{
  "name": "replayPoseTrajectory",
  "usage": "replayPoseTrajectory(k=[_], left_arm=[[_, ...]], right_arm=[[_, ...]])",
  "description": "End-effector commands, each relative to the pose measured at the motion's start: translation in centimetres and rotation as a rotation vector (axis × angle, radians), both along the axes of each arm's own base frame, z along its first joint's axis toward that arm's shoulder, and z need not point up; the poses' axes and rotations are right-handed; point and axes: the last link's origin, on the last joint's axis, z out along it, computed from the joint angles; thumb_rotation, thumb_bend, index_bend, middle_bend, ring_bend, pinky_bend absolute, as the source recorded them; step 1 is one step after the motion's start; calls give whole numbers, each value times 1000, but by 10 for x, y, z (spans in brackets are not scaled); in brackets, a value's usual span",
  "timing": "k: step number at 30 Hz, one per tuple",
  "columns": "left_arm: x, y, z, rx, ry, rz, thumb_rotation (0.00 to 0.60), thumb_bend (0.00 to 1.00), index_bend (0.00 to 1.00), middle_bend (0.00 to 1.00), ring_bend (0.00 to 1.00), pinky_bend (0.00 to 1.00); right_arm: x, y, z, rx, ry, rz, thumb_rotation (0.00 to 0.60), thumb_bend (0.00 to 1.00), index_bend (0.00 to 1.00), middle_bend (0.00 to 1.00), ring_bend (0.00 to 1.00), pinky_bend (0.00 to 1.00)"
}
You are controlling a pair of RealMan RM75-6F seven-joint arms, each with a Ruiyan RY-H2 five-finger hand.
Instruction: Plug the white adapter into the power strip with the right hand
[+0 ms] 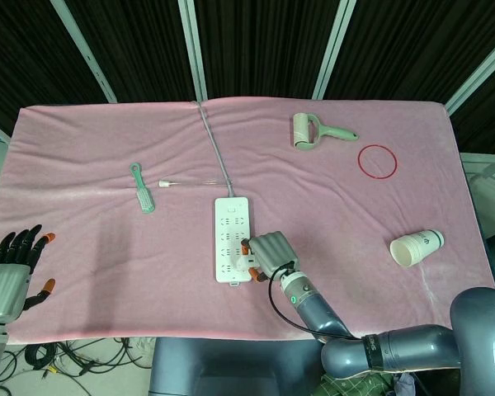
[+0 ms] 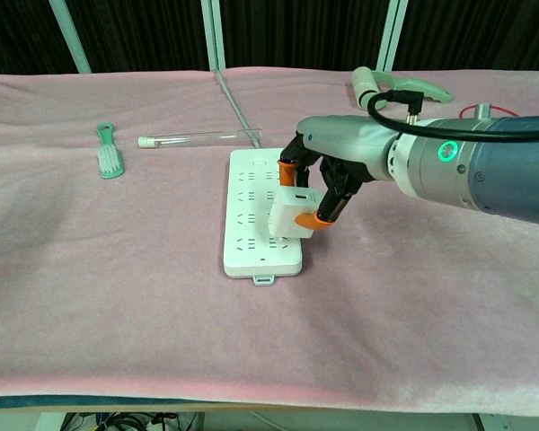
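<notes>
While over the power strip (image 2: 262, 214), right hand (image 2: 328, 171) palm-down, fingers pinching the white adapter (image 2: 293, 215).

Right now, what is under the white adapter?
The right hand holds the white adapter over the near right part of the power strip. The sockets directly below it are covered, so it cannot be told if the prongs are in.
</notes>
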Motion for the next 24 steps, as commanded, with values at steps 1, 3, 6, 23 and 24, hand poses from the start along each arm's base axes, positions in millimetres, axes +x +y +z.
replayPoseTrajectory(k=[1, 3, 6, 23, 24], left_arm=[[0, 0, 0, -1, 0, 1, 600, 304, 119, 0, 0, 0], [0, 0, 0, -2, 1, 1, 600, 304, 119, 0, 0, 0], [0, -1, 0, -4, 2, 0, 600, 304, 119, 0, 0, 0], [0, 0, 0, -5, 2, 1, 600, 304, 119, 0, 0, 0], [0, 0, 0, -5, 2, 1, 600, 304, 119, 0, 0, 0]], right_arm=[[1, 1, -1, 5, -8, 0, 600, 448, 748, 666, 697, 519], [1, 1, -1, 9, -12, -4, 600, 448, 748, 666, 697, 520], [1, 1, -1, 10, -6, -4, 600, 448, 748, 666, 697, 520], [2, 0, -7, 3, 14, -5, 600, 449, 748, 667, 697, 520], [2, 0, -7, 3, 14, -6, 600, 450, 748, 667, 697, 520]])
